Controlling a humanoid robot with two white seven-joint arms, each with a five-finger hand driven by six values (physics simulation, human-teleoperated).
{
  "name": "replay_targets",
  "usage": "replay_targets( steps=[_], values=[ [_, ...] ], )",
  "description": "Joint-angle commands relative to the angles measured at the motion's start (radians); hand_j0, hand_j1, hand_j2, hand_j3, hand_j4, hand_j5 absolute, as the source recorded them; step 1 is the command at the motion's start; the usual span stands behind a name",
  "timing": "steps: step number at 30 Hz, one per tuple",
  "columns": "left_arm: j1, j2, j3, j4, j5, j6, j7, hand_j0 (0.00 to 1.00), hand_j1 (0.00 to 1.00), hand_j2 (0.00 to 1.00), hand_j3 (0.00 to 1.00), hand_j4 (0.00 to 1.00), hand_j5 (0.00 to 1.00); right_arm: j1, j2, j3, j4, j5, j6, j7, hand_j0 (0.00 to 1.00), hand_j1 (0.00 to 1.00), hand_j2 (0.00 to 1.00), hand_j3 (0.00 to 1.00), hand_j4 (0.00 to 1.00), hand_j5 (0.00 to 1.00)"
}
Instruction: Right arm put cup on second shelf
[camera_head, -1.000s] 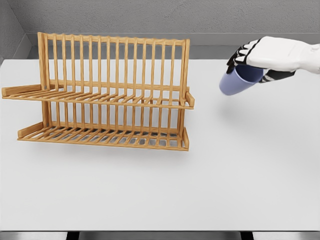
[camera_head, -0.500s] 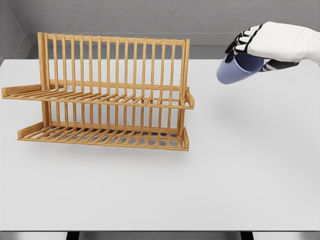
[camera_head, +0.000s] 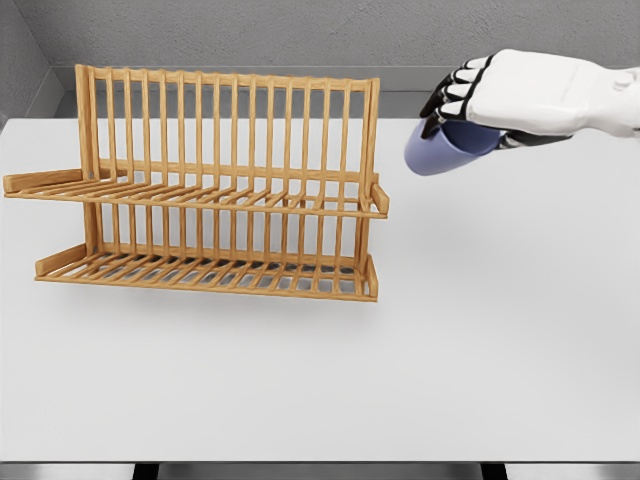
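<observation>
White tabletop (camera_head: 480, 340) under a grey wall carries a two-tier wooden dish rack (camera_head: 220, 190) at left. Above the table, just right of the rack's top corner, the right hand (camera_head: 500, 95) holds a tilted blue cup (camera_head: 440, 148), fingers (camera_head: 452, 92) wrapped around it.

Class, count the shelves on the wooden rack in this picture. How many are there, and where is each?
2. The upper shelf runs across the middle of the rack. The lower shelf sits just above the table. None appears hidden.
</observation>
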Motion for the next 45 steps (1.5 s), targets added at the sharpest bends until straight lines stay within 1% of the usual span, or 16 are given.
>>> replay_targets(
  steps=[1, 3, 6, 13, 16, 19, 23, 28, 39, 41, 42, 44, 45],
  values=[
    [0.000, 0.000, 0.000, 0.000, 0.000, 0.000, 0.000, 1.00, 1.00, 1.00, 1.00, 1.00, 1.00, 0.000, 0.003, 0.002, -0.001, -0.003, -0.001, -0.001, 0.69, 0.69, 0.69, 0.69, 0.69, 0.69],
    [0.000, 0.000, 0.000, 0.000, 0.000, 0.000, 0.000, 1.00, 1.00, 1.00, 1.00, 1.00, 1.00, 0.000, 0.003, 0.007, -0.001, -0.003, -0.004, -0.001, 0.69, 0.69, 0.69, 0.69, 0.69, 0.69],
    [0.000, 0.000, 0.000, 0.001, 0.000, 0.000, 0.000, 1.00, 1.00, 1.00, 1.00, 1.00, 1.00, -0.009, 0.020, 0.022, -0.001, -0.005, -0.006, -0.001, 0.69, 0.69, 0.69, 0.69, 0.69, 0.69],
    [0.000, 0.000, 0.000, 0.001, 0.000, 0.000, 0.000, 1.00, 1.00, 1.00, 1.00, 1.00, 1.00, -0.074, 0.078, 0.059, -0.002, -0.005, -0.006, -0.001, 0.68, 0.68, 0.68, 0.68, 0.68, 0.68],
    [0.000, 0.000, 0.000, 0.000, 0.000, 0.000, 0.000, 1.00, 1.00, 1.00, 1.00, 1.00, 1.00, -0.083, 0.086, 0.059, -0.002, -0.005, -0.006, -0.001, 0.68, 0.68, 0.68, 0.68, 0.68, 0.68],
    [0.000, 0.000, 0.000, 0.000, 0.000, 0.000, 0.000, 1.00, 1.00, 1.00, 1.00, 1.00, 1.00, -0.112, 0.112, 0.075, -0.002, -0.007, -0.003, -0.001, 0.68, 0.68, 0.68, 0.68, 0.68, 0.68],
    [0.000, 0.000, 0.000, 0.001, 0.000, 0.000, 0.000, 1.00, 1.00, 1.00, 1.00, 1.00, 1.00, -0.133, 0.141, 0.088, -0.001, -0.007, 0.007, -0.001, 0.68, 0.68, 0.68, 0.68, 0.68, 0.68],
    [-0.002, 0.000, 0.000, 0.000, 0.000, 0.000, 0.000, 1.00, 1.00, 1.00, 1.00, 1.00, 1.00, -0.140, 0.166, 0.111, -0.001, -0.007, 0.008, -0.001, 0.68, 0.68, 0.68, 0.68, 0.68, 0.68],
    [0.000, 0.000, 0.000, 0.000, 0.000, 0.000, 0.000, 1.00, 1.00, 1.00, 1.00, 1.00, 1.00, -0.137, 0.170, 0.193, -0.001, -0.007, 0.011, -0.001, 0.70, 0.70, 0.70, 0.70, 0.70, 0.70],
    [0.000, 0.000, 0.000, 0.001, 0.000, 0.000, 0.000, 1.00, 1.00, 1.00, 1.00, 1.00, 1.00, -0.137, 0.172, 0.199, -0.001, -0.007, 0.011, -0.001, 0.73, 0.73, 0.73, 0.73, 0.73, 0.73],
    [0.000, 0.000, 0.000, 0.000, 0.000, 0.000, 0.000, 1.00, 1.00, 1.00, 1.00, 1.00, 1.00, -0.137, 0.172, 0.203, -0.001, -0.007, 0.011, -0.001, 0.76, 0.76, 0.76, 0.76, 0.76, 0.76],
    [0.000, 0.000, 0.000, 0.001, 0.000, 0.000, 0.000, 1.00, 1.00, 1.00, 1.00, 1.00, 1.00, -0.137, 0.170, 0.203, -0.001, -0.007, 0.011, -0.001, 0.97, 0.97, 0.97, 0.97, 0.97, 0.97],
    [0.000, 0.000, 0.000, 0.000, 0.000, 0.000, 0.000, 1.00, 1.00, 1.00, 1.00, 1.00, 1.00, -0.137, 0.170, 0.203, -0.001, -0.007, 0.008, -0.001, 1.00, 1.00, 1.00, 1.00, 1.00, 1.00]
  ],
)
